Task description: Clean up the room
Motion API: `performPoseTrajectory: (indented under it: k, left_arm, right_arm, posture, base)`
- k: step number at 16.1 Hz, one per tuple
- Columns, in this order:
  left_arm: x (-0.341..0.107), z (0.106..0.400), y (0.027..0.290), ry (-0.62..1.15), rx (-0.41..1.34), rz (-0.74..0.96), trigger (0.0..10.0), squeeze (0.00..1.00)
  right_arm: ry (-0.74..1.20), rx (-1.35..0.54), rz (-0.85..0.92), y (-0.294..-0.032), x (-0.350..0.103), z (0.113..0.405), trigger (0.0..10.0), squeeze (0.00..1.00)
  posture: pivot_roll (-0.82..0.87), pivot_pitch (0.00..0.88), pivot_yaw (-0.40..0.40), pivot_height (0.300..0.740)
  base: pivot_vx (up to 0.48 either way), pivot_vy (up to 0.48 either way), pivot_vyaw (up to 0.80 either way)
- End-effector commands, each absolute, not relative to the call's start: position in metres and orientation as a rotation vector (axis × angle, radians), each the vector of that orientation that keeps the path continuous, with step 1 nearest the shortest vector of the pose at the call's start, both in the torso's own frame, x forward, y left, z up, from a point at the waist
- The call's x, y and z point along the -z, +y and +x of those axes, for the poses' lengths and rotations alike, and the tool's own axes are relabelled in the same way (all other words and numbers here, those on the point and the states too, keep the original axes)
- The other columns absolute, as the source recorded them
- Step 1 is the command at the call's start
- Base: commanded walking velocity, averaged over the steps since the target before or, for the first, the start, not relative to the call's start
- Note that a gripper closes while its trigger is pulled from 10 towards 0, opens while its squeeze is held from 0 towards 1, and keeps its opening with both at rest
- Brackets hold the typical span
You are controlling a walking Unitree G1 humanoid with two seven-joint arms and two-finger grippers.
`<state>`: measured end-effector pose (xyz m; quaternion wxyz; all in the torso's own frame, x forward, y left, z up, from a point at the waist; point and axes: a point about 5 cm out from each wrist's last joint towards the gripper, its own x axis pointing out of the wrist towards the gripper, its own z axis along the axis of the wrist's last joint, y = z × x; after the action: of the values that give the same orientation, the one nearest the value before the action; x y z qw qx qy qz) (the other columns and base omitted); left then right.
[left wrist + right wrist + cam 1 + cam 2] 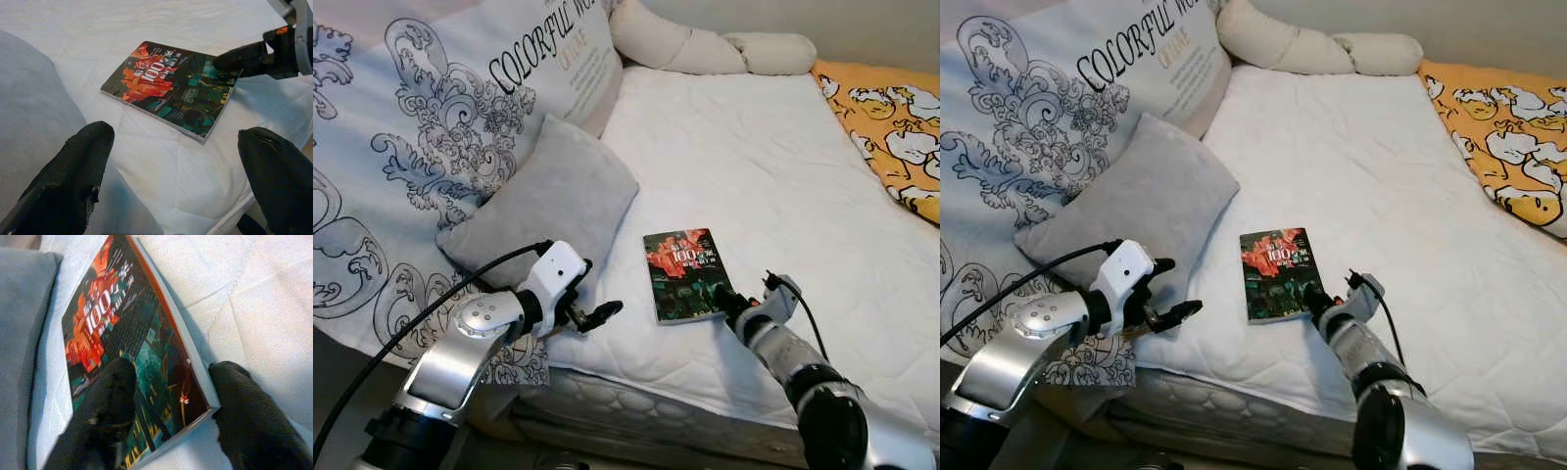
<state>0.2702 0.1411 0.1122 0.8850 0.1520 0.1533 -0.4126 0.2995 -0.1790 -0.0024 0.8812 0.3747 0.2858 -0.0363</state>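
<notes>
A paperback book (683, 274) with a dark, red and green cover lies flat on the white mattress (754, 166) near its front edge. My right gripper (722, 299) is open at the book's near right corner. In the right wrist view one finger (112, 396) rests over the cover and the other (239, 401) sits on the mattress beside the edge, with the book corner (195, 396) between them. My left gripper (599, 289) is open and holds nothing. It hovers at the bed's front edge, left of the book (171, 88) and beside the grey pillow (548, 206).
A large white pillow (431, 127) with grey scroll print leans behind the grey one. Cream bolster cushions (705, 44) lie along the head of the bed. An orange patterned blanket (891, 127) covers the far right side. The quilted mattress edge (636, 392) runs below both arms.
</notes>
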Motion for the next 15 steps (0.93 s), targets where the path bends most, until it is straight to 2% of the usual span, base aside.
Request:
performPoseTrajectory:
  k: [1,3,5,10,12,15]
  left_arm:
    - [-0.109,0.269,0.142,0.327,0.852,0.323,10.0,0.0]
    - [-0.107,0.268,0.145,0.326,0.838,0.318,10.0,0.0]
    - [-0.105,0.265,0.148,0.336,0.836,0.321,10.0,0.0]
    - [-0.104,0.261,0.154,0.357,0.84,0.345,10.0,0.0]
    - [-0.101,0.259,0.155,0.377,0.86,0.351,10.0,0.0]
    - [-0.101,0.26,0.154,0.378,0.872,0.355,10.0,0.0]
  right_arm:
    - [0.593,0.016,0.749,-0.178,0.001,0.299,10.0,1.0]
    - [0.591,-0.079,0.735,-0.175,0.002,0.297,10.0,1.0]
    - [0.586,-0.111,0.633,-0.179,0.003,0.294,10.0,1.0]
    - [0.558,0.032,0.545,-0.195,0.004,0.293,10.0,1.0]
    - [0.493,0.027,0.574,-0.19,-0.005,0.301,10.0,1.0]
    - [0.512,-0.013,0.614,-0.179,-0.004,0.303,10.0,1.0]
  posture:
    - [0.14,0.0,-0.009,0.74]
    - [0.13,0.0,-0.007,0.74]
    - [0.14,0.0,-0.008,0.74]
    - [0.16,0.0,-0.016,0.74]
    - [0.15,0.0,-0.002,0.74]
    - [0.15,0.0,0.001,0.74]
  base:
    - [0.0,0.0,0.0]
    - [0.0,0.0,0.0]
    - [0.0,0.0,0.0]
    - [0.0,0.0,0.0]
    - [0.0,0.0,0.0]
    - [0.0,0.0,0.0]
